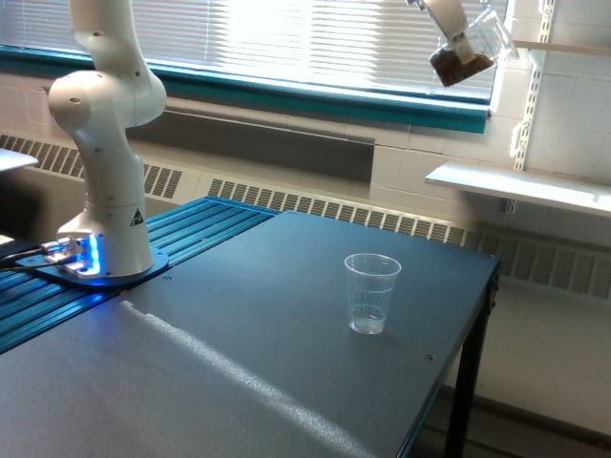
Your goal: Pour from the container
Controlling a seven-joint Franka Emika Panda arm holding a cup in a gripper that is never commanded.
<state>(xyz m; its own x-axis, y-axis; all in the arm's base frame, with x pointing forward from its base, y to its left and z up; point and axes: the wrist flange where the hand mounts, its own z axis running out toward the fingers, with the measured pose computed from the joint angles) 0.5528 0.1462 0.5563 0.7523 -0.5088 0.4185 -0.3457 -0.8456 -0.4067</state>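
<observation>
Plastic beaker [470, 52], thin-walled, light and probably easy to squash or slip, hung tilted high above the desk [286, 315] with brown bits pooled low, clamped by the gripper [451, 38] near its base, the ribbed cup [370, 293] well below it.

Ribbed clear cup [371, 293] upright, seemingly empty, on dark table [239, 324]

Hand [449, 19] cut off by top edge.
</observation>
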